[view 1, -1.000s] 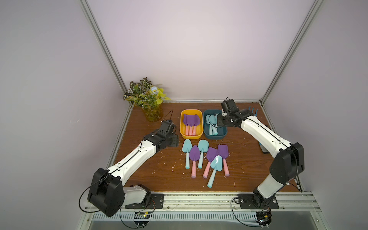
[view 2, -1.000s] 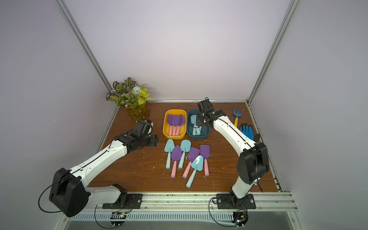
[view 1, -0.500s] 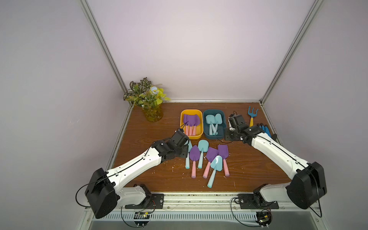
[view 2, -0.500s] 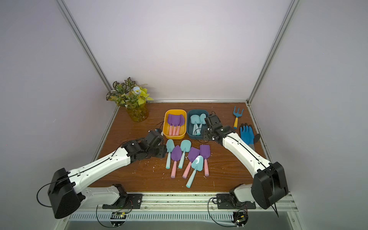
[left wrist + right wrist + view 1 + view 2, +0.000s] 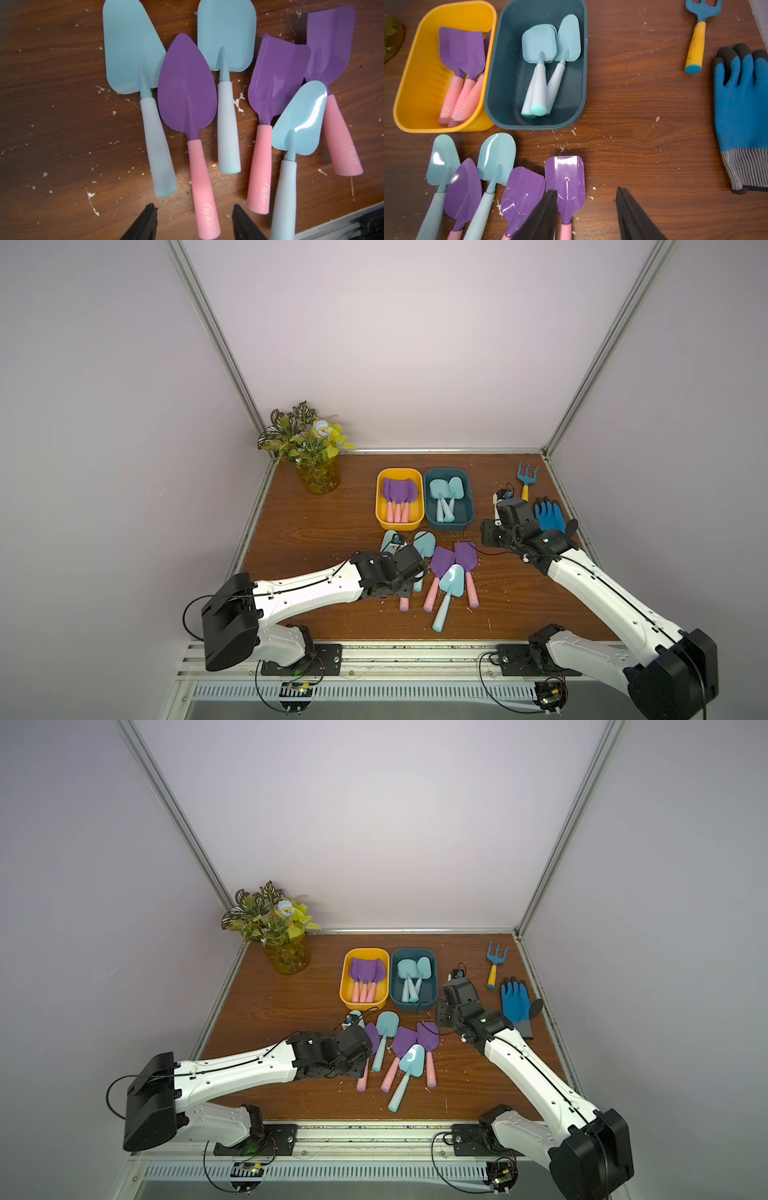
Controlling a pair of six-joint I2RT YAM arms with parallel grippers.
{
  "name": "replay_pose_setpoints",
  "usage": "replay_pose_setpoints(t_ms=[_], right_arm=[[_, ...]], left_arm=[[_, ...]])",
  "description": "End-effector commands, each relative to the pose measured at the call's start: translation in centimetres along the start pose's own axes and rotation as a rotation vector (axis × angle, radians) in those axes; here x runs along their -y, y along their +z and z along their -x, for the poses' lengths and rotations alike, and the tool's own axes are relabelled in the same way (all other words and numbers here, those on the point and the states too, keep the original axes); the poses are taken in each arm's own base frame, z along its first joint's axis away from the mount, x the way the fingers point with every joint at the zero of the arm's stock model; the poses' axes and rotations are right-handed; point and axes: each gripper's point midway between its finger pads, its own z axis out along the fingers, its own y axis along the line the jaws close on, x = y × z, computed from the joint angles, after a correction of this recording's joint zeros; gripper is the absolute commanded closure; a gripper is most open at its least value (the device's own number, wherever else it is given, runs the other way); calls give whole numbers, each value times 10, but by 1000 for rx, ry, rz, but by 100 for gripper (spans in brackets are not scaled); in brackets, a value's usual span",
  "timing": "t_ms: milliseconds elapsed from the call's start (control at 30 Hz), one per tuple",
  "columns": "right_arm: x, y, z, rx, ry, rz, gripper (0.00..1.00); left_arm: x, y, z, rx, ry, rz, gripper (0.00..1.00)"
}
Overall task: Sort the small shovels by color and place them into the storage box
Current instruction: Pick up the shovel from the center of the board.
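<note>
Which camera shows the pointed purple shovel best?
Left wrist: the pointed purple shovel lies whole and close. Right wrist crops its handle; in both top views the left arm covers most of it.

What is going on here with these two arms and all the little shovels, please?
Two robot arms are sorting toy shovels by color. Three purple shovels lie in the yellow box and three light-blue shovels in the teal box. Six loose shovels lie on the table. The left gripper is open, its jaws straddling the pink handle of a pointed purple shovel; the right gripper hangs open and empty near a square-bladed purple shovel.
</note>
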Motion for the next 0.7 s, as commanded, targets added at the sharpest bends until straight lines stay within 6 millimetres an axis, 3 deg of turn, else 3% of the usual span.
replay_pose_setpoints(t_ms=[0, 300, 667], right_arm=[[2, -5, 17, 75, 9, -4, 48], [0, 0, 13, 67, 7, 5, 48], [4, 3, 11, 64, 2, -15, 48]], left_arm=[[5, 0, -6, -12, -24, 19, 41], [24, 10, -31, -85, 14, 22, 39], [19, 22, -46, -151, 64, 73, 35]])
